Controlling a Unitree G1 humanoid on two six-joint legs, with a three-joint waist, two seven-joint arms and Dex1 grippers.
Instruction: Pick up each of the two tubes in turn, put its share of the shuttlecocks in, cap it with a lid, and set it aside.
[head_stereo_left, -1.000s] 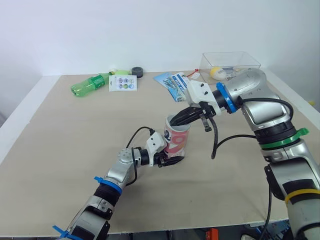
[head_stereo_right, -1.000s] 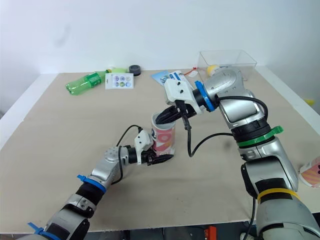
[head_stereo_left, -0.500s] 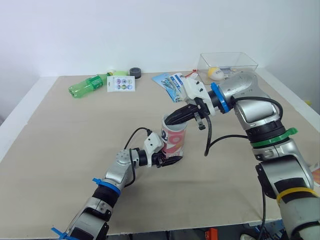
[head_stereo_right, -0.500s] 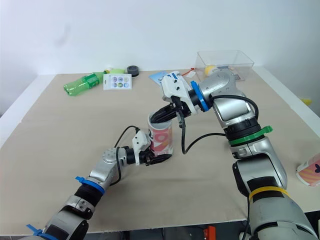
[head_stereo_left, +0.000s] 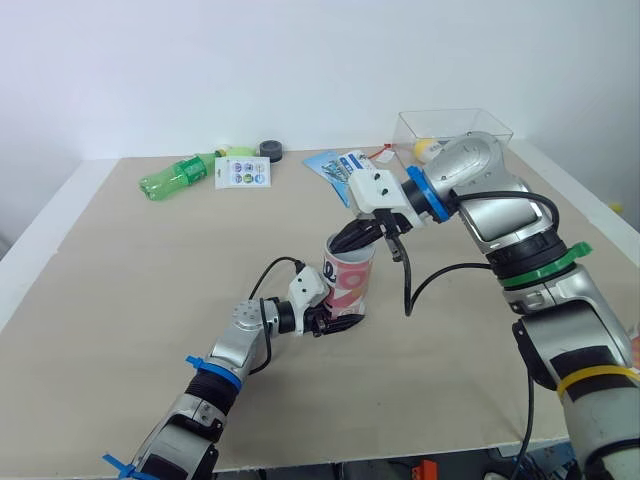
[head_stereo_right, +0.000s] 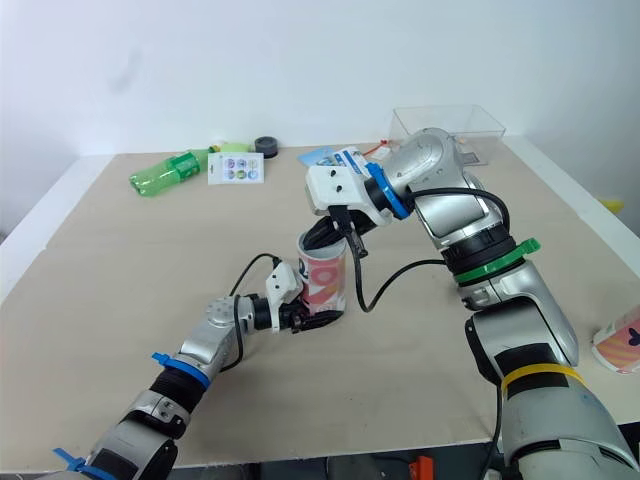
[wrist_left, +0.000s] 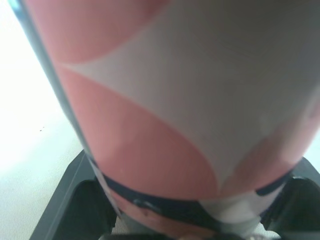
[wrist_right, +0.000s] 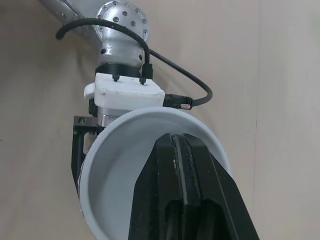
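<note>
**Tube (head_stereo_left: 349, 282) braced low, right claw (head_stereo_left: 345, 238) in its mouth**

The pink-and-white tube stands upright mid-desk (head_stereo_left: 150, 280). The left claw (head_stereo_left: 335, 318) grips it near the base, a finger each side. The right claw, fingers pressed together, dips into the open top. Likely light, thin-walled, easy to dent or tip; a low, gentle hold suits it.

Two tubes (head_stereo_right: 322, 285) (head_stereo_right: 620, 345), one green bottle (head_stereo_right: 168, 171), one clear box (head_stereo_right: 450, 122), one card (head_stereo_right: 237, 168).
</note>
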